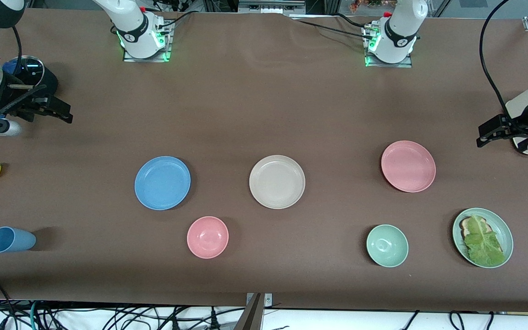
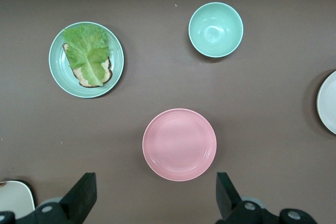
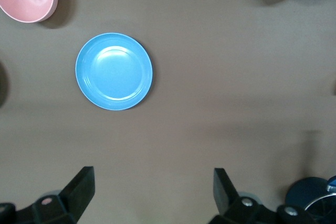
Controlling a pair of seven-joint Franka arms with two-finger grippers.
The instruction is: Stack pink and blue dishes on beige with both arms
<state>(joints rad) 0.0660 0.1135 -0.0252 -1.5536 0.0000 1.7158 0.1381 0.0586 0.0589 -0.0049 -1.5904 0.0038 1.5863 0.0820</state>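
Three wide, shallow, glossy round plates lie well apart in a row on the brown surface [image 1: 264, 105]: light blue plate [image 1: 162, 183] toward the right arm's end, pale beige plate [image 1: 277, 181] in the middle, pastel pink plate [image 1: 408, 166] toward the left arm's end. No plate is lifted yet. The left pincer [image 2: 155, 195] and right pincer [image 3: 153, 192] are raised at the table's ends, fingers apart. Each rim is best gripped at the edge facing its arm. Nearer the camera, a small pink bowl [image 1: 207, 237] and mint-green bowl [image 1: 387, 245] should be cleared.
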